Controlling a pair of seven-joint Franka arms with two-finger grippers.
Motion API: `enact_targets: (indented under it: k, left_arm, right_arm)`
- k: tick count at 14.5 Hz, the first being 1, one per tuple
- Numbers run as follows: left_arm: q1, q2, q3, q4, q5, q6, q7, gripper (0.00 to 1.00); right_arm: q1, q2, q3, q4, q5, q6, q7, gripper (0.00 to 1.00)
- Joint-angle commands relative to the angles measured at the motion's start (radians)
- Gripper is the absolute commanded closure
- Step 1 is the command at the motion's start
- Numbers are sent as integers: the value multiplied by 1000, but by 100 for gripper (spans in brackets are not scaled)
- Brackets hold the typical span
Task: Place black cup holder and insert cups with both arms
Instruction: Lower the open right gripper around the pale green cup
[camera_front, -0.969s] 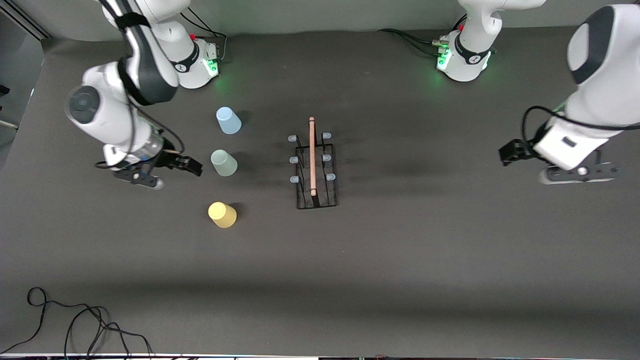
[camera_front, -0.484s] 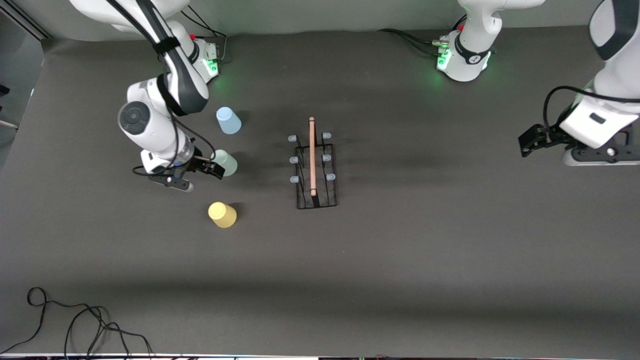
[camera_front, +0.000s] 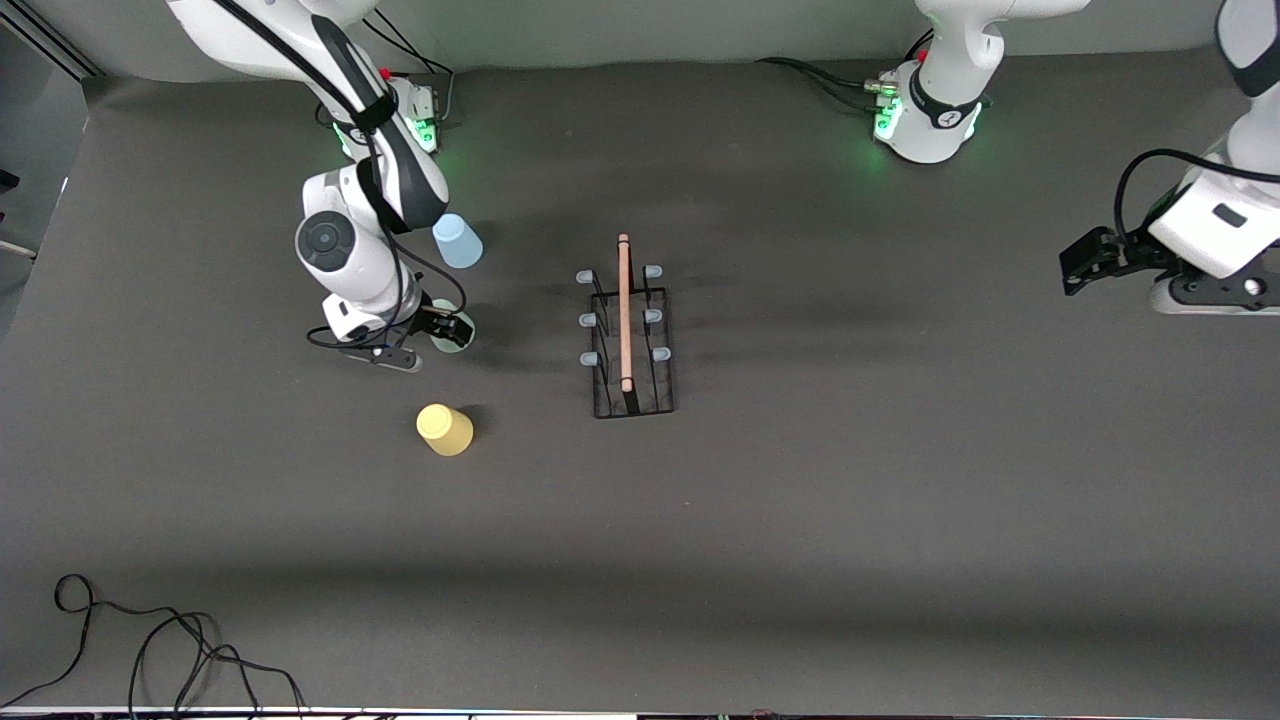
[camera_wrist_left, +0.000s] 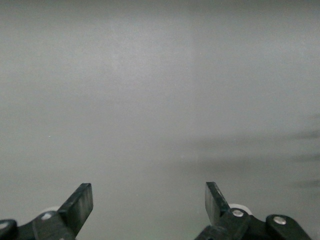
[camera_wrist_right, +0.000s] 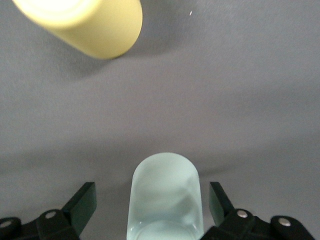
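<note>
**Right gripper straddles the green cup; rack stands ready mid-table**

Now the right gripper (camera_front: 447, 329) is down at the pale green cup (camera_front: 452, 337), its fingers (camera_wrist_right: 82, 205) spread wide with the cup between them and a clear gap showing on each side in the right wrist view. Nothing is clamped yet. The cup stands rim-down on the table (camera_front: 800, 500), so its closed base faces up.

The light blue cup (camera_front: 457, 241) sits farther from the front camera than the green one, and the yellow cup (camera_front: 444, 429) sits nearer; all three form a loose row toward the right arm's end of the table. The black cup holder (camera_front: 630, 340) stands upright at mid-table, well apart from the cups, its wooden rod handle (camera_front: 625, 312) along the top and the blue-capped pegs (camera_front: 586, 318) bare.

The cup looks like thin, smooth plastic: likely very light, a little springy, and slick. Its taper means a squeeze near the narrow closed end may let it slide out, so a hold around the middle of the wall, with modest force, seems safest. A hard pinch could deform it.

The left gripper (camera_front: 1085, 262) waits high over the open table top at the left arm's end, fingers (camera_wrist_left: 80, 205) apart and holding nothing.
</note>
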Motion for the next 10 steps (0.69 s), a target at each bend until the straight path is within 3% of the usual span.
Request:
enact_targets:
  k: [1, 10]
  left_arm:
    - [8, 24, 0, 52, 0, -43, 31, 0]
    - [26, 30, 17, 54, -16, -50, 90, 0]
  right_arm:
    - [41, -4, -7, -13, 14, 5, 5, 0]
    - [48, -21, -7, -31, 14, -75, 3, 0]
